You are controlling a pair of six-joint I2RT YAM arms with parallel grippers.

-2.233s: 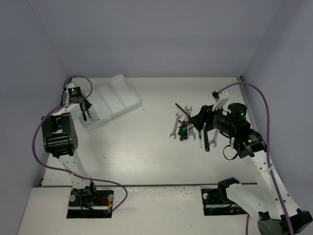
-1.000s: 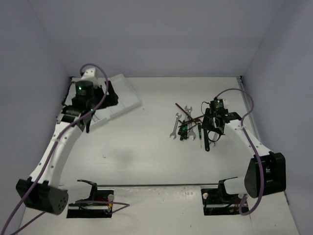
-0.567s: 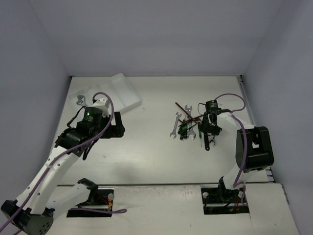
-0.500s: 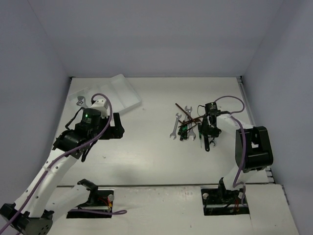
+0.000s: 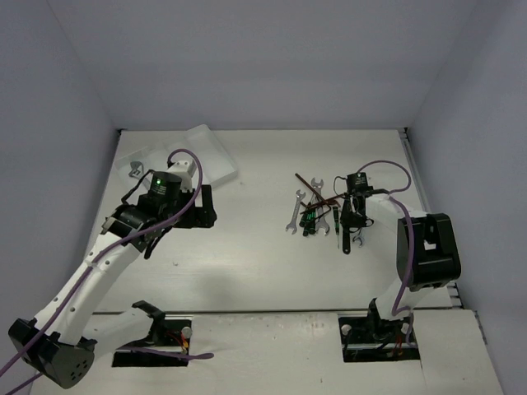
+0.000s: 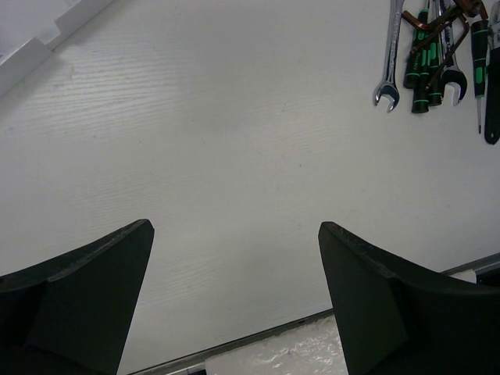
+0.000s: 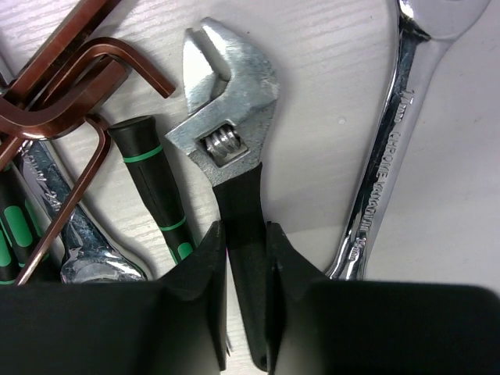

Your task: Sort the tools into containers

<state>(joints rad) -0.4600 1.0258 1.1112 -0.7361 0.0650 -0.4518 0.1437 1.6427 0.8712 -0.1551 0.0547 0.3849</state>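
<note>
Black-handled adjustable wrench [image 7: 237,148] lay on the table [image 5: 247,263], with the right gripper [image 7: 246,258] pinched narrow on its handle. Near the tray [image 5: 216,156], the left gripper [image 6: 234,234] hung wide and empty. Risk noted: the head-heavy wrench could pivot in the grip, or drag the adjoining screwdriver [image 7: 160,195] on lifting.

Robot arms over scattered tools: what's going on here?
The right fingers grip the black-handled wrench in the tool pile. The left fingers hang open and empty over the table, between the pile and the white tray, where one silver tool lies.
</note>
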